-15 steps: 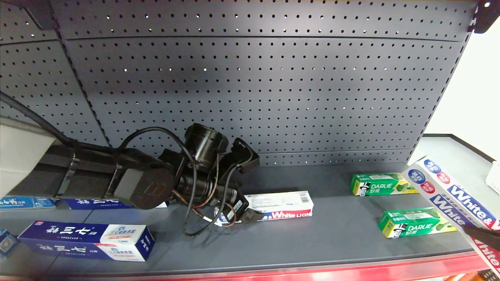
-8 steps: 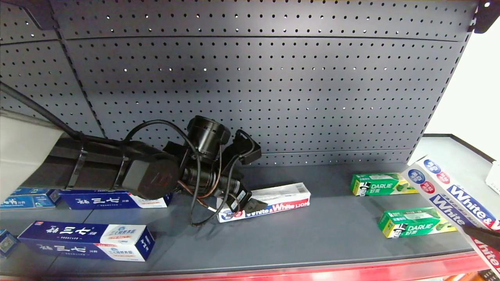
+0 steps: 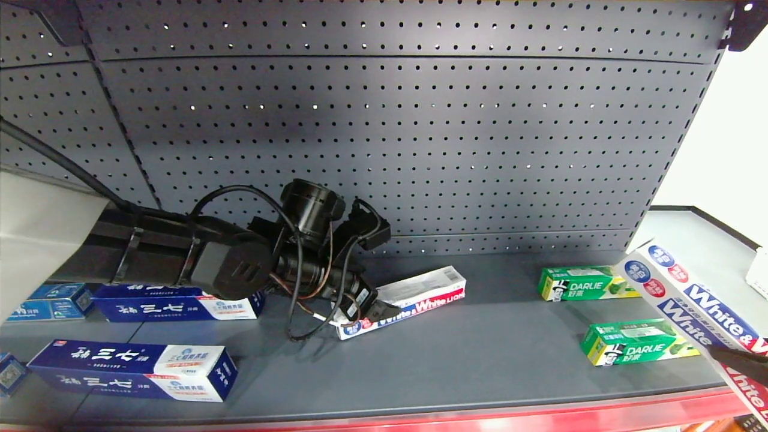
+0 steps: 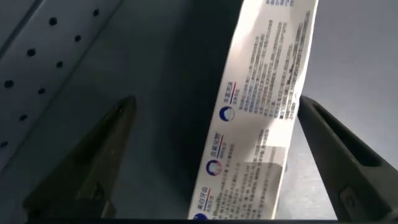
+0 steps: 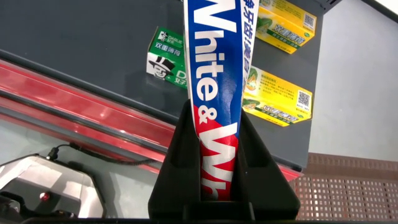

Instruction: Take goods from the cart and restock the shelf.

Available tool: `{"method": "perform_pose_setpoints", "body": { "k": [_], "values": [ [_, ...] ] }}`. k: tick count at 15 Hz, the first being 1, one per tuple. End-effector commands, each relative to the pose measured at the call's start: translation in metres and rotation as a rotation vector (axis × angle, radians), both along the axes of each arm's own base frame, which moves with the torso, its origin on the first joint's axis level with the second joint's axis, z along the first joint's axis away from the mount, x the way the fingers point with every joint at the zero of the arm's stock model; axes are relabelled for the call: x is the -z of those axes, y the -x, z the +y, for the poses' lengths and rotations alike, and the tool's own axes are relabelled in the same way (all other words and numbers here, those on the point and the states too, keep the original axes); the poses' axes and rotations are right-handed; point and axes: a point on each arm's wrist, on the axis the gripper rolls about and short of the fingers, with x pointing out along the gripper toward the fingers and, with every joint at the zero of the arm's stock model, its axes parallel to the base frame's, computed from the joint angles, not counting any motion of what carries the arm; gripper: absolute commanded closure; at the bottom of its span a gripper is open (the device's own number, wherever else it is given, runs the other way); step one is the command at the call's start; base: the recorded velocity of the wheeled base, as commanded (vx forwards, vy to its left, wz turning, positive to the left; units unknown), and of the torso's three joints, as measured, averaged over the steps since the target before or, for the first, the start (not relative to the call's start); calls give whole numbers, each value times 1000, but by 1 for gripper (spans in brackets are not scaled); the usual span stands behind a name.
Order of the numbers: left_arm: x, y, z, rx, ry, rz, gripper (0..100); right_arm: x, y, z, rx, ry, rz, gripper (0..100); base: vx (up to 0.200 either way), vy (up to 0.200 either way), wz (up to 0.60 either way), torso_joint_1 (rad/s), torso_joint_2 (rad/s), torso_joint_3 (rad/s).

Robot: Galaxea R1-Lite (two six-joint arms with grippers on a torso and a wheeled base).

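Low over the shelf (image 3: 480, 354), left gripper (image 4: 217, 106) gapes astride a toothpaste box (image 3: 427, 289); right gripper (image 5: 216, 113) clamps a 2nd box (image 3: 699, 306).

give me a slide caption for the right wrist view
Right gripper shut on a toothpaste box, held over the shelf edge near two green boxes.

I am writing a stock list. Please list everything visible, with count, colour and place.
lying toothpaste box: 1, white, mid-shelf, at an angle
held toothpaste box: 1, white-blue-red, tilted at shelf's right end
green boxes: 2, green, shelf's right part
dark blue boxes: 2, dark blue, shelf's left part
light blue box: 1, light blue, far left, back
cut-off box: 1, blue, left edge
shelf: 1, grey, red front edge
pegboard: 1, grey, behind shelf
left gripper: 1, black, open, around lying toothpaste box
right gripper: 1, black, shut on held toothpaste box
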Motion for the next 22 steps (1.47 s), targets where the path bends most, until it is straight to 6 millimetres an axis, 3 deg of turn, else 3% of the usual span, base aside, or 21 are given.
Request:
{"method": "perform_pose_setpoints", "body": {
  "k": [1, 10, 13, 14, 22],
  "values": [
    [3, -4, 1, -8, -2, 4, 0, 0, -1, 1, -4, 2, 4, 100, 0, 0, 0, 0, 0, 0],
    [10, -1, -4, -8, -27, 62, 0, 2, -1, 1, -6, 3, 8, 100, 0, 0, 0, 0, 0, 0],
    [-3, -1, -10, -20, -9, 103, 0, 2, -1, 1, -7, 4, 8, 100, 0, 0, 0, 0, 0, 0],
    [-8, -3, -11, -23, -3, 85, 100, 1, 0, 0, -5, 4, 7, 100, 0, 0, 0, 0, 0, 0],
    [-11, 1, -19, -19, 13, 98, 100, 1, 0, 0, -2, 3, 2, 100, 0, 0, 0, 0, 0, 0]
  ]
}}
